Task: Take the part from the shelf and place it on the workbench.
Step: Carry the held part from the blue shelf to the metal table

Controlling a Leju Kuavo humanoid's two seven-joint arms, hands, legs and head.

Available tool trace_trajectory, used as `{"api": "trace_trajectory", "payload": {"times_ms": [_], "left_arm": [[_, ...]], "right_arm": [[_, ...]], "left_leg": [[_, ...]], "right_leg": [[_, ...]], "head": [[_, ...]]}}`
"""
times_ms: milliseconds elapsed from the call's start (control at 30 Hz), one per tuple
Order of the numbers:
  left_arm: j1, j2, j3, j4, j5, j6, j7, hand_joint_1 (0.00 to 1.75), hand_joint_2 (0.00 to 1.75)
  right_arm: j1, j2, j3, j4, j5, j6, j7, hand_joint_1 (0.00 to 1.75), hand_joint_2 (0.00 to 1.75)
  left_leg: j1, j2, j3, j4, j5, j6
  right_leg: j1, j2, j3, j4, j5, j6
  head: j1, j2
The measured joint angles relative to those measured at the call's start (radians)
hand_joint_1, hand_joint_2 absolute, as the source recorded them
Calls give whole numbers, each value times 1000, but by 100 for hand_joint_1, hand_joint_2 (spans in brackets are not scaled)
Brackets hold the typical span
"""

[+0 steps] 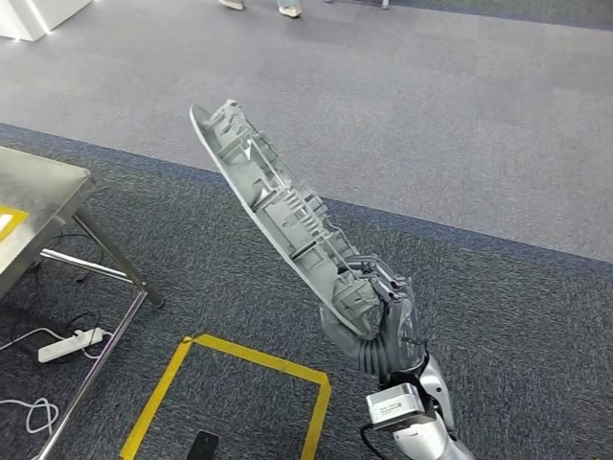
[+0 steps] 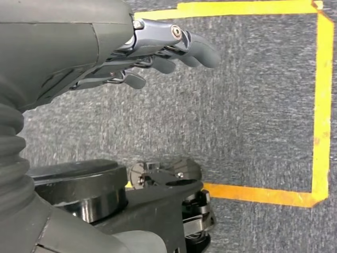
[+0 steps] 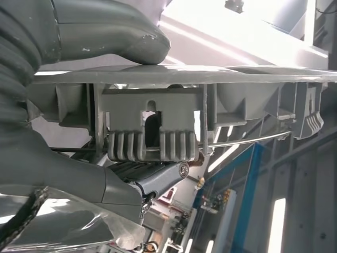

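Observation:
My right hand (image 1: 387, 321) grips one end of a long grey plastic part (image 1: 278, 206) and holds it up over the carpet, its ribbed inner side facing me and its far end slanting up to the left. In the right wrist view the thumb (image 3: 115, 31) presses on the part's smooth face (image 3: 206, 74) while the fingers (image 3: 159, 182) sit under its ribbed clips. The steel workbench (image 1: 36, 196) stands at the left edge. My left hand (image 2: 159, 50) hangs over the carpet with its fingers extended and nothing in them.
A yellow taped square (image 1: 253, 359) marks the carpet in front of me, with a small black object (image 1: 203, 446) inside it. A white power strip (image 1: 69, 343) and cables lie under the workbench. People's feet (image 1: 289, 8) stand at the far edge.

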Motion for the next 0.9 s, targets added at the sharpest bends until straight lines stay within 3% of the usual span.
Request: {"api": "trace_trajectory", "payload": {"times_ms": [67, 133, 200, 233, 267, 300, 367, 433, 500, 567, 633, 667, 733, 767, 800, 833, 900], "left_arm": [[-1, 1, -1, 0, 1, 1, 0, 0, 175], [-2, 1, -2, 0, 1, 2, -1, 0, 175], [-1, 1, -5, 0, 2, 2, 0, 0, 175], [-1, 1, -6, 0, 2, 2, 0, 0, 175], [0, 1, -6, 0, 2, 2, 0, 0, 175], [0, 2, -7, 0, 2, 3, 0, 0, 175], [-2, 2, -7, 0, 2, 3, 0, 0, 175], [-3, 2, -7, 0, 2, 3, 0, 0, 175], [-2, 2, -8, 0, 2, 3, 0, 0, 175], [-2, 1, -8, 0, 2, 3, 0, 0, 175], [-5, 0, -9, 0, 1, 3, 0, 0, 175], [-6, 0, -9, 0, 0, 3, 0, 0, 175], [-6, -1, -12, 0, -1, 3, 0, 0, 175], [-5, -1, -14, 0, -1, 4, 1, 0, 175], [-6, -1, -15, 0, -2, 4, 2, 0, 175], [-6, -1, -17, 0, -4, 4, 3, 0, 175], [-9, -2, -22, 0, -8, 4, 9, 0, 175]], "right_arm": [[-2, 1, 1, 0, 2, 0, 1, 175, 175], [-3, 2, 0, 0, 3, 0, 2, 175, 175], [-3, 3, 0, 0, 5, 1, 3, 175, 175], [-3, 3, 0, 0, 6, 2, 3, 175, 175], [-4, 3, 1, 0, 6, 2, 4, 175, 175], [-4, 3, 1, 0, 7, 3, 4, 175, 175], [-6, 3, 2, 0, 8, 3, 4, 175, 175], [-9, 3, 2, 0, 8, 3, 4, 175, 175], [-13, 3, 2, 0, 9, 3, 5, 175, 175], [-16, 3, 3, 0, 9, 3, 6, 175, 175], [-18, 3, 3, 0, 10, 3, 7, 175, 175], [-18, 3, 4, 0, 12, 4, 7, 175, 175], [-17, 2, 5, 2, 19, 7, 7, 175, 175], [-17, 2, 7, 3, 26, 10, 8, 175, 175], [-18, 1, 9, 5, 36, 14, 9, 175, 175], [-21, 1, 13, 7, 49, 18, 11, 175, 175], [-35, -2, 26, 11, 83, 25, 18, 175, 175]], "left_leg": [[-3, 31, -13, 29, -21, -10], [-2, 88, -58, 128, -73, -22], [6, 115, -112, 239, -112, -32], [10, 120, -122, 256, -108, -36], [13, 125, -113, 237, -87, -38], [15, 135, -87, 184, -53, -39], [10, 179, -23, 55, -3, -34], [0, 208, 3, -2, 3, -21], [-3, 190, 3, -5, 0, -7], [1, 166, 6, -10, 1, 5], [5, 142, 9, -14, 2, 15], [5, 130, 9, -13, 2, 19], [2, 103, 10, -13, 1, 22], [2, 89, 10, -13, 0, 22], [1, 74, 12, -12, 0, 22], [1, 59, 14, -12, -1, 21], [2, 35, 14, -8, -5, 16]], "right_leg": [[-4, -25, 9, -11, 3, -9], [-4, -54, 19, -17, 1, -15], [-3, -83, 24, -16, -4, -17], [-3, -98, 27, -16, -7, -16], [-3, -111, 30, -16, -11, -15], [-3, -124, 34, -16, -14, -12], [-1, -145, 43, -16, -22, -3], [5, -164, 48, -16, -30, 8], [7, -184, 53, -19, -36, 18], [3, -155, 48, 0, -55, 29], [0, -94, 0, 99, -106, 32], [0, -75, -38, 168, -135, 31], [1, -64, -108, 277, -162, 30], [1, -64, -124, 287, -149, 28], [1, -62, -123, 262, -119, 25], [1, -54, -104, 202, -73, 22], [-4, -10, -47, 65, -5, 18]], "head": [[-4, 0], [-9, 0], [-9, 0], [-10, 0], [-10, 0], [-10, 0], [-10, 0], [-9, 0], [-8, 0], [-4, 0], [4, 0], [6, 0], [8, 0], [7, 0], [8, 0], [8, 0], [7, 0]]}}
